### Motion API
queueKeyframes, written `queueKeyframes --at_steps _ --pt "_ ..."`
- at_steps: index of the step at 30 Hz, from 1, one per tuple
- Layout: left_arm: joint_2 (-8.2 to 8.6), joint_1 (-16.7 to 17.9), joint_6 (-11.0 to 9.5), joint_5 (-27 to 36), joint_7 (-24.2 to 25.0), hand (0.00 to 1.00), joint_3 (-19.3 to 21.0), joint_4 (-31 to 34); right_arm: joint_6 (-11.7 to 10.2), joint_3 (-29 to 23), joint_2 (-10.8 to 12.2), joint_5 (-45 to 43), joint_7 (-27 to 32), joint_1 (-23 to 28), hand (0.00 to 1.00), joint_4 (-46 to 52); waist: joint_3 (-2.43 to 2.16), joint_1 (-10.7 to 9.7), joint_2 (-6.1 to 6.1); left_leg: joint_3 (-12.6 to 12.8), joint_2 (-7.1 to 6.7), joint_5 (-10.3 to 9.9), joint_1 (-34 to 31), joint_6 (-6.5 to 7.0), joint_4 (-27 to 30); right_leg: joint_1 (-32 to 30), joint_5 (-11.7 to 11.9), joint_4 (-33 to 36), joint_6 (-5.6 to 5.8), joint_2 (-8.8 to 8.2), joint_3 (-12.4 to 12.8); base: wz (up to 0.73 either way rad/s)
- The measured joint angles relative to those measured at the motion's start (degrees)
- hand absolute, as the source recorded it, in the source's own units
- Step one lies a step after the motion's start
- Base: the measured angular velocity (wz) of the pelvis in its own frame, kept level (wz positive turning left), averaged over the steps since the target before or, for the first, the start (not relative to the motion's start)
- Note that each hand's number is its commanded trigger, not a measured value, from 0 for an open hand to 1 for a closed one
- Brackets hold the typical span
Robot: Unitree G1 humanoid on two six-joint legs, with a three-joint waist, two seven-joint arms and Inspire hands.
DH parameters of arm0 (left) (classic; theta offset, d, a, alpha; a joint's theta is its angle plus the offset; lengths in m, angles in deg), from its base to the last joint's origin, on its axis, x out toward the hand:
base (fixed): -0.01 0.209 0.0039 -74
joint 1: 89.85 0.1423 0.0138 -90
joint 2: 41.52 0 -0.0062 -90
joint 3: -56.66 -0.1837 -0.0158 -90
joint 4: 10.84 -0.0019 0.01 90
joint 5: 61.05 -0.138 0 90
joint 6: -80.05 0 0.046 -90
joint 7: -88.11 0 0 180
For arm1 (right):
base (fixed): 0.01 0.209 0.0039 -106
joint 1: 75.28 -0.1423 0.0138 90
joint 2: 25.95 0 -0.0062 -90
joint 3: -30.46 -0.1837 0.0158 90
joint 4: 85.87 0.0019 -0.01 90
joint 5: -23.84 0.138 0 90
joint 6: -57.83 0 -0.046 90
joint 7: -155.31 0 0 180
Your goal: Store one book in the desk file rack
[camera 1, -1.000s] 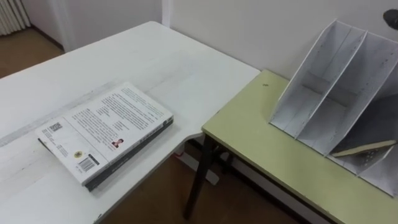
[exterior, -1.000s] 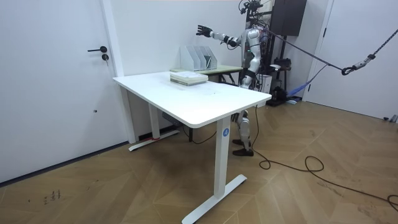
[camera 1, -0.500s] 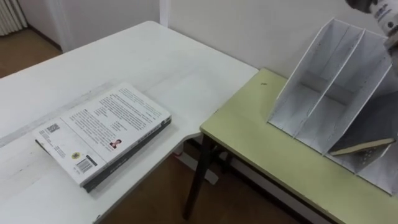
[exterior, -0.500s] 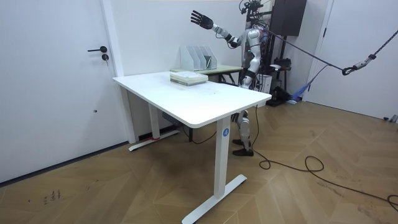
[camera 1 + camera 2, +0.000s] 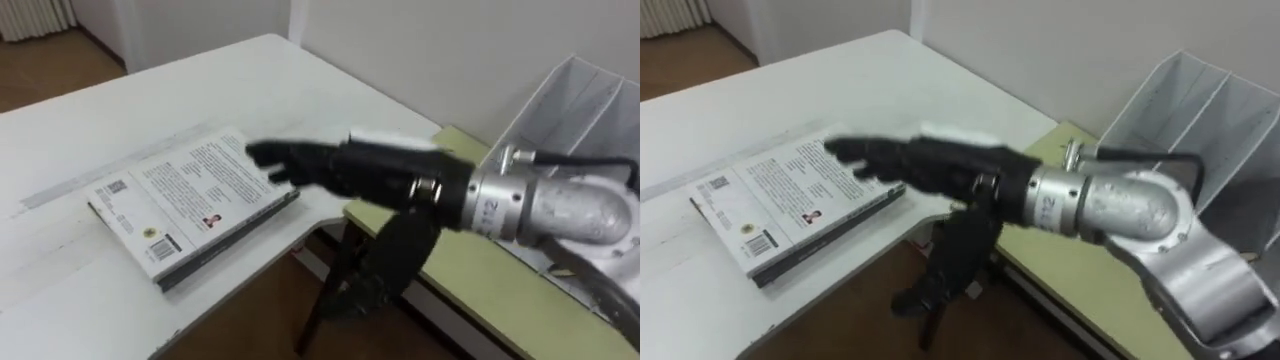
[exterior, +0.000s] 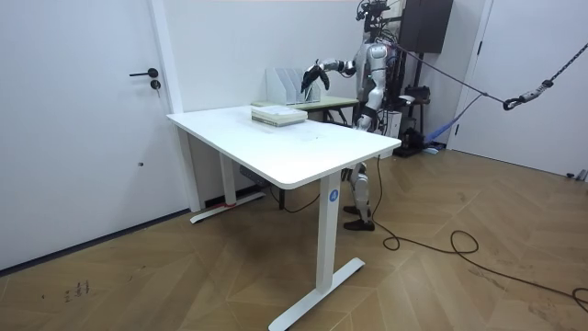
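A white paperback book (image 5: 170, 205) lies flat, back cover up, near the front edge of the white desk (image 5: 90, 120). My right hand (image 5: 300, 165) reaches in from the right with straight fingers, just above the book's right edge and holding nothing. Whether it touches the cover I cannot tell. The white file rack (image 5: 585, 85) stands on the green table (image 5: 500, 300) behind my forearm, which hides part of it. In the room view I stand at the right end of the green table, with the right hand (image 6: 312, 75) stretched toward the book (image 6: 278, 115) in front of the file rack (image 6: 292, 85).
The white desk meets the green table below my arm. A wall runs close behind both. In the room view a door (image 6: 83, 110) is at the left.
My right arm has swung down from a raised pose and now stretches across toward the book. The head camera has shifted slightly.
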Motion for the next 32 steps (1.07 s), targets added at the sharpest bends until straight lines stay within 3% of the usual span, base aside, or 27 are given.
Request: queueKeyframes --at_steps 4,6,7,9,12,14,18,20,23,26,29,32 --pt "0.57 -0.6 -0.4 2.3 -0.4 0.00 -2.1 -0.8 0.0 0.0 4.2 -12.7 -1.1 9.5 0.00 -8.3 0.53 1.0 0.90 -0.4 -0.20 0.0 0.3 0.04 -0.3 0.3 0.1 -0.5 0.18 0.02 1.3 0.05" --pt "1.34 -0.6 -0.8 4.3 -0.8 0.00 -2.9 -0.9 0.0 -0.1 7.3 -19.6 -1.0 14.2 0.00 -15.4 1.07 1.0 2.14 -0.3 -0.24 0.0 -0.3 0.08 -0.4 0.1 0.2 -0.8 0.37 0.01 1.3 -0.02" --pt "1.60 -0.4 -0.9 4.4 -1.0 0.00 -3.0 -0.6 0.0 -0.1 8.0 -21.5 -0.9 15.1 0.00 -17.1 1.01 1.0 2.40 -0.3 -0.23 0.0 -0.4 0.11 -0.5 0.0 0.2 -0.8 0.37 0.01 1.3 -0.06" --pt "2.94 -0.4 -0.9 4.8 -1.3 0.00 -3.2 -0.8 0.0 -0.5 10.6 -27.4 0.0 18.9 0.00 -23.4 0.26 0.7 4.35 0.0 -0.26 0.0 -0.5 0.13 -0.6 -0.7 0.2 -0.7 0.37 -0.01 1.3 -0.08" --pt "4.89 0.3 -1.5 4.9 -1.9 0.00 -3.1 -1.0 -0.1 -2.6 14.7 -32.1 2.4 22.3 0.00 -32.8 -0.86 0.2 6.12 0.0 -0.25 0.0 -0.3 0.11 -0.7 -0.6 0.2 -0.8 0.39 0.00 1.1 -0.01" --pt "5.83 0.8 -2.4 4.9 -2.5 0.00 -3.0 -1.0 -0.8 -5.1 17.1 -32.3 5.2 24.1 0.00 -37.9 -0.99 -0.1 6.41 0.0 -0.25 0.0 0.2 0.09 -0.6 0.0 0.2 -1.0 0.41 -0.01 1.0 0.04" --pt "6.44 2.2 -3.0 4.0 -4.3 0.00 -1.1 -0.9 -3.8 -12.5 21.7 -32.2 13.5 25.6 0.00 -52.4 -0.56 -2.7 5.52 -0.2 -0.33 0.0 1.3 0.08 -0.6 2.7 0.1 -2.6 0.48 -0.10 -0.3 0.17" --pt "6.60 3.0 -3.5 3.7 -4.4 0.00 0.6 -0.9 -5.3 -16.2 22.5 -30.2 16.6 26.0 0.00 -57.8 -0.34 -2.6 5.39 0.0 -0.31 0.0 1.7 0.10 -0.9 3.1 0.0 -2.7 0.51 -0.10 0.0 0.00" --pt "7.22 3.8 -3.7 3.7 -4.8 0.00 2.8 -0.9 -7.9 -20.3 23.4 -24.9 21.3 26.0 0.00 -65.8 -0.36 -2.7 5.21 0.2 -0.33 -0.1 1.9 0.18 -0.8 2.8 -0.1 -2.8 0.63 -0.11 0.4 -0.04" --pt "7.59 5.2 -3.7 3.6 -4.8 0.00 5.2 -0.9 -8.9 -22.9 24.4 -20.6 25.4 26.1 0.00 -70.7 -0.45 -3.2 5.44 0.1 -0.37 -0.1 1.7 0.21 -0.8 2.7 0.0 -2.8 0.62 -0.10 0.3 0.00" --pt "8.47 6.0 -3.6 1.7 -4.6 0.00 7.8 -1.6 -10.2 -25.2 24.5 -17.5 27.8 26.4 0.00 -74.9 -0.84 -4.2 6.52 0.0 -0.43 -0.1 1.8 0.21 -0.8 3.2 0.2 -2.8 0.70 -0.07 0.2 0.01" --pt "9.13 5.9 -3.1 -1.7 -4.0 0.00 10.0 -2.0 -10.5 -27.7 24.5 -14.8 30.3 26.4 0.00 -78.1 -0.59 -4.7 7.49 0.0 -0.47 -0.1 2.0 0.21 -1.3 3.3 0.1 -2.9 0.72 0.00 0.3 0.00"
